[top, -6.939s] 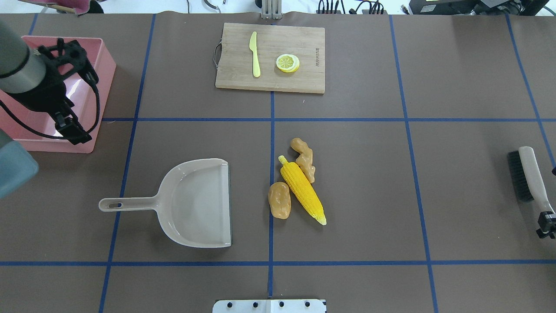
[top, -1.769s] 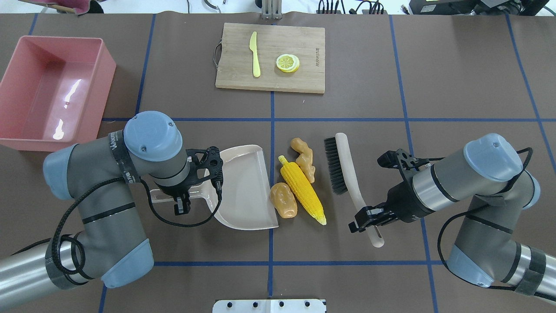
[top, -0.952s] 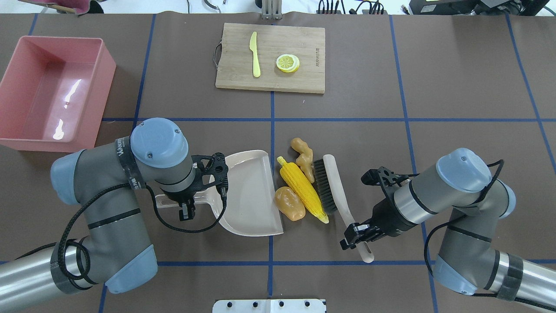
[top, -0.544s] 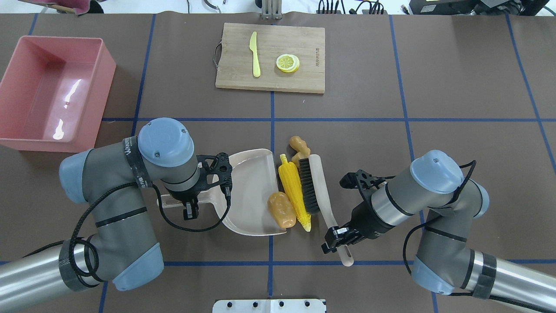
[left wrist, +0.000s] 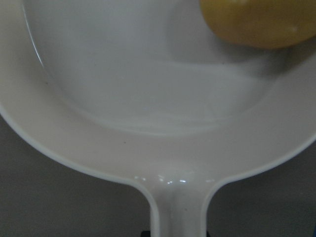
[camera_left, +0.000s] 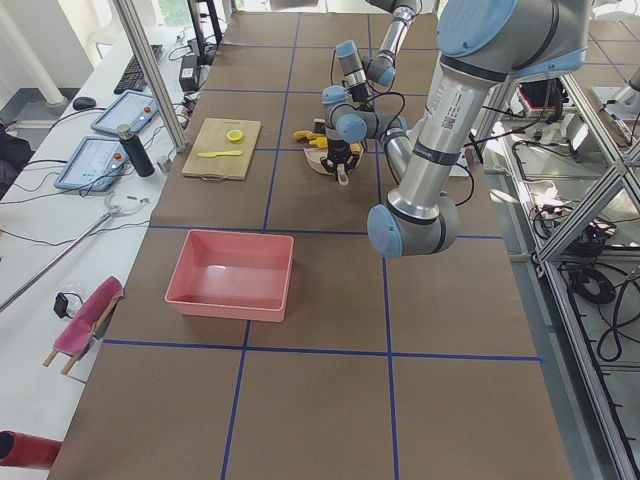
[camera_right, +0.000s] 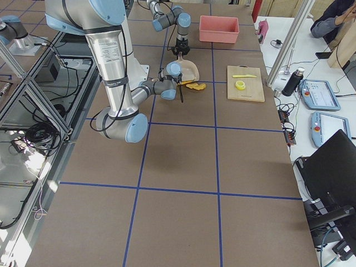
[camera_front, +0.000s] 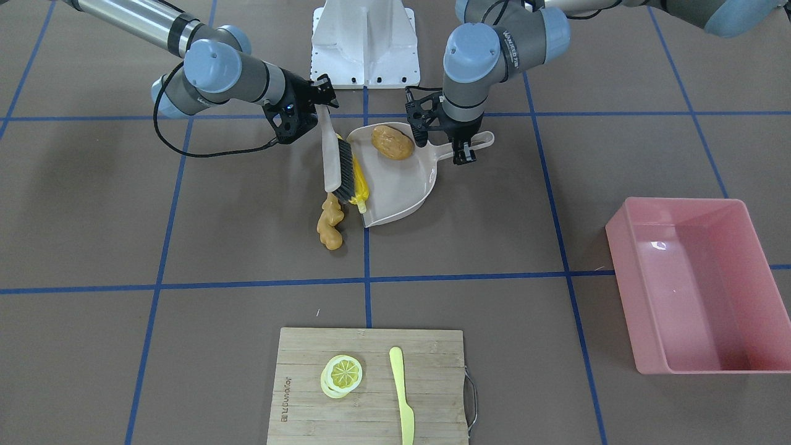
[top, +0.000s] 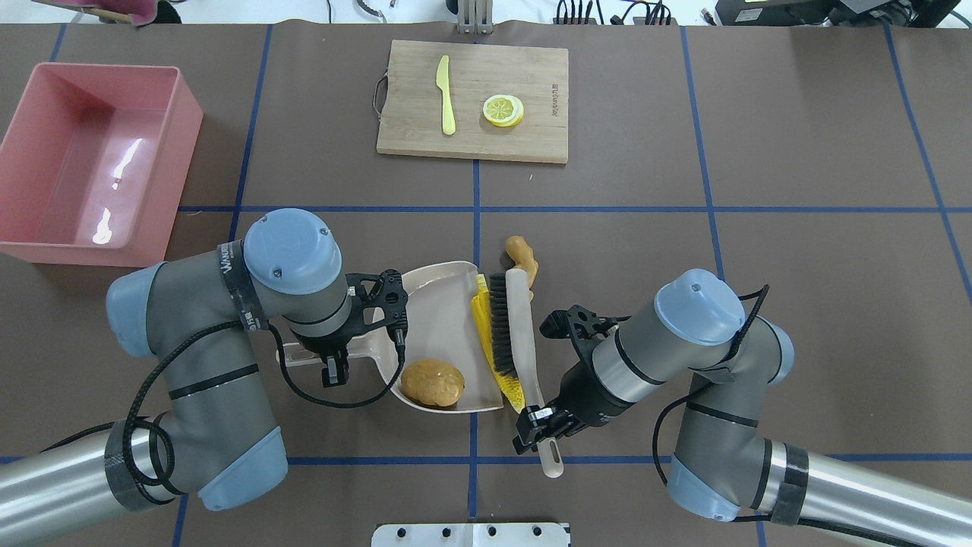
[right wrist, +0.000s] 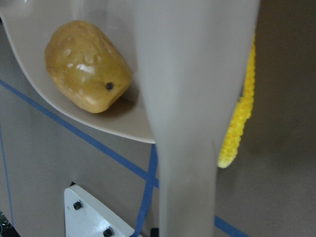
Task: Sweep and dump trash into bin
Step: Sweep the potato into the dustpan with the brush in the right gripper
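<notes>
1 of 3 in dustpan (top: 444, 300) (potato (top: 432, 383)) | left gripper (camera_front: 462, 147) clamps its handle, right gripper (top: 541, 425) clamps brush (top: 519, 327) | bristles (top: 499, 327) should run low; ginger root (top: 522, 251), centre frame, may escape

The dustpan (top: 437, 311) has its mouth blocked by the brush (top: 519, 327), which lies along its edge with the corn (top: 481, 315) pinched between them, and the ginger (top: 522, 251) sits at the brush's far tip. The left arm (top: 190, 342) closes off the pan's handle side, the right arm (top: 699, 327) the side behind the brush. Bare table runs from the dustpan to the open-topped bin (top: 182, 152).
</notes>
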You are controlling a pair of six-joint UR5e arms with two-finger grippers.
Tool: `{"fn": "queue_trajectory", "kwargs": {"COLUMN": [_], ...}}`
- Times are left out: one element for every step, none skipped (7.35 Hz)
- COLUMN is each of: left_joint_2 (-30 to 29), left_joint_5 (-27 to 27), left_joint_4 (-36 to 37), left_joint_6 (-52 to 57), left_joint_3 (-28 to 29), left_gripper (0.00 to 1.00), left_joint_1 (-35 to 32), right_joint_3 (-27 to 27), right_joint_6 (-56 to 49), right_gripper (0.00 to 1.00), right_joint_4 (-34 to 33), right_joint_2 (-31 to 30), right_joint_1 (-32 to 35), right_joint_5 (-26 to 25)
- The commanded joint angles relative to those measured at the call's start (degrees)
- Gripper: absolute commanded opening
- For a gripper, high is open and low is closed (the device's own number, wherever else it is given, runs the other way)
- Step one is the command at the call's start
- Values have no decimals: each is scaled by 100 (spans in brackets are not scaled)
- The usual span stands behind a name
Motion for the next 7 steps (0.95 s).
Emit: {"fn": "queue_trajectory", "kwargs": {"left_joint_2": [-7,-7,-15,-16,-16,-33,-42], "left_joint_5": [-12,-12,-12,-12,-12,-12,-12], "left_joint_4": [63,89,98,177,308,457,528], "left_joint_6": [3,12,38,56,56,56,56], "left_joint_3": [1,1,18,27,-7,-43,-43], "left_gripper": [0,0,0,0,0,0,0], "left_joint_1": [23,23,23,23,23,14,14], "right_joint_3": [-36,-36,-2,25,42,69,69], "right_joint_6": [18,10,18,18,18,18,-77], "right_gripper": [0,0,0,0,0,0,0], "right_joint_4": [-296,-297,-297,-297,-297,-288,-271], "right_joint_2": [265,257,213,169,99,3,-137], "right_joint_1": [-110,-84,12,152,441,757,977], "right_joint_5": [-140,-106,-10,156,506,866,1105]}}
